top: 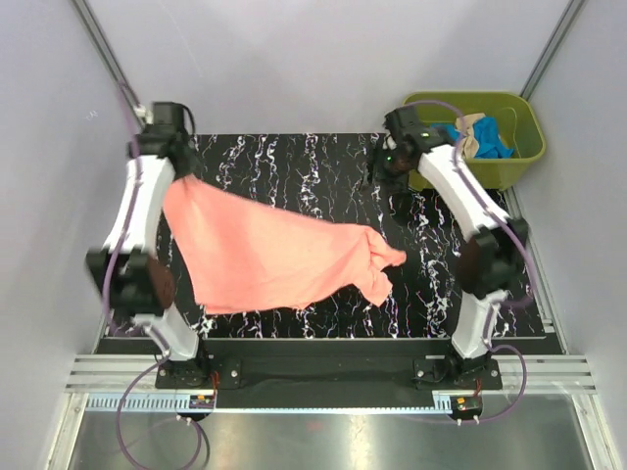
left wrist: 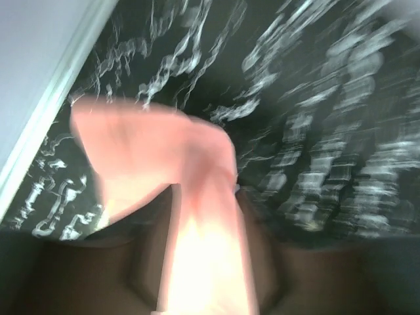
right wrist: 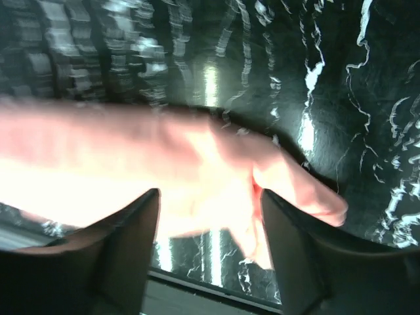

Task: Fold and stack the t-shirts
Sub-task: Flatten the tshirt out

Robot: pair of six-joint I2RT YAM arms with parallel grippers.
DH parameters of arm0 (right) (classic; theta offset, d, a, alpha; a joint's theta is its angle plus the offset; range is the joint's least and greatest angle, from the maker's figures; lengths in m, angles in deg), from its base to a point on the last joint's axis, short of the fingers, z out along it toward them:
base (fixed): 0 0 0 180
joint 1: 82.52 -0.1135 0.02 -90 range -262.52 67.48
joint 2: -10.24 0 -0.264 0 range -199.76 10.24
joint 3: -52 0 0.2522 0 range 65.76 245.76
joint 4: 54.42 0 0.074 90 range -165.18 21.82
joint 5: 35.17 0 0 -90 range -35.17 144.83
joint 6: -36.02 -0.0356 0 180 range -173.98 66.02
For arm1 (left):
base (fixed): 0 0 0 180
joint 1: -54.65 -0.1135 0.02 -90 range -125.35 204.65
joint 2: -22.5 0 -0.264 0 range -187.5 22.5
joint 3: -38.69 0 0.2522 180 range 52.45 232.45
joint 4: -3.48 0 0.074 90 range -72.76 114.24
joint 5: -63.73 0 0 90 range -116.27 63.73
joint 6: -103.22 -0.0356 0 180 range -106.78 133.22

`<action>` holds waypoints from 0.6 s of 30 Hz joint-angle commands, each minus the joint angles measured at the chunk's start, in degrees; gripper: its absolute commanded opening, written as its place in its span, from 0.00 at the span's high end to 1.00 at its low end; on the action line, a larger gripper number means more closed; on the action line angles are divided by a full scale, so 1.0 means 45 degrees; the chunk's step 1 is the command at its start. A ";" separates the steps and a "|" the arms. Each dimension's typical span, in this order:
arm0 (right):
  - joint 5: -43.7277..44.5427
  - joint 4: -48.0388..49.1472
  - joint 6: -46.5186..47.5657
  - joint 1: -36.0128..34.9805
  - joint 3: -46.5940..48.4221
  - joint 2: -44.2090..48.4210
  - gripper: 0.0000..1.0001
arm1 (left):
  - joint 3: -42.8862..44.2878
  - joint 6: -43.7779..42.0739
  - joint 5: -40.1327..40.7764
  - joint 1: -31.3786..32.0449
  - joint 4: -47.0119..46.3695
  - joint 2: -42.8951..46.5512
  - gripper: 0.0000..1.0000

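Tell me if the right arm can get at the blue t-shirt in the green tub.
Probably yes. The right gripper stands open right beside the olive-green tub, whose top is open, and the blue t-shirt lies inside, only partly covered by a beige cloth.

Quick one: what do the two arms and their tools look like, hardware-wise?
Left arm and right arm: white link shells, black joint housings, purple cables looping along them. Green light near the right wrist. Tool fingers dark, blunt.
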 commanded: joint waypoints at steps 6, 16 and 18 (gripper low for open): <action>0.0002 -0.1588 0.0783 -0.0239 -0.1877 0.1230 0.20 | -0.1537 -0.0224 -0.0348 -0.0237 0.0131 -0.0328 0.27; -0.2457 0.2686 -0.1970 -0.0885 -1.1878 0.5687 0.46 | -1.0641 0.2275 -0.3167 -0.0861 0.0595 0.7051 0.40; -0.2654 0.3469 -0.2788 -0.0885 -1.2722 0.5999 0.50 | -1.1384 0.2842 -0.3478 -0.1153 0.0617 0.7858 0.45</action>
